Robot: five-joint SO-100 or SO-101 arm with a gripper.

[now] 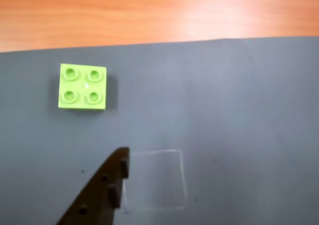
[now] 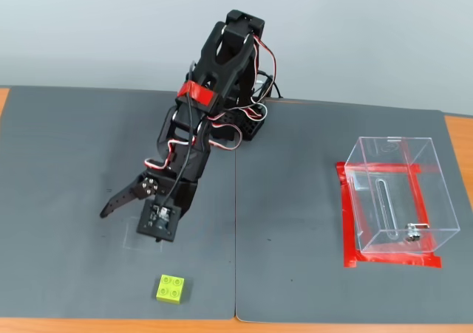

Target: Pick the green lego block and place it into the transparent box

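Note:
The green lego block is a small lime brick with four studs, lying on the grey mat in the upper left of the wrist view. In the fixed view it lies near the mat's front edge. My gripper hovers just behind it and a little to its left, open and empty. In the wrist view the gripper shows one black finger, apart from the block. The transparent box stands far right on red tape.
Two grey mats cover the wooden table, with a seam down the middle. The arm's base stands at the back centre. The mat's front edge lies just in front of the block.

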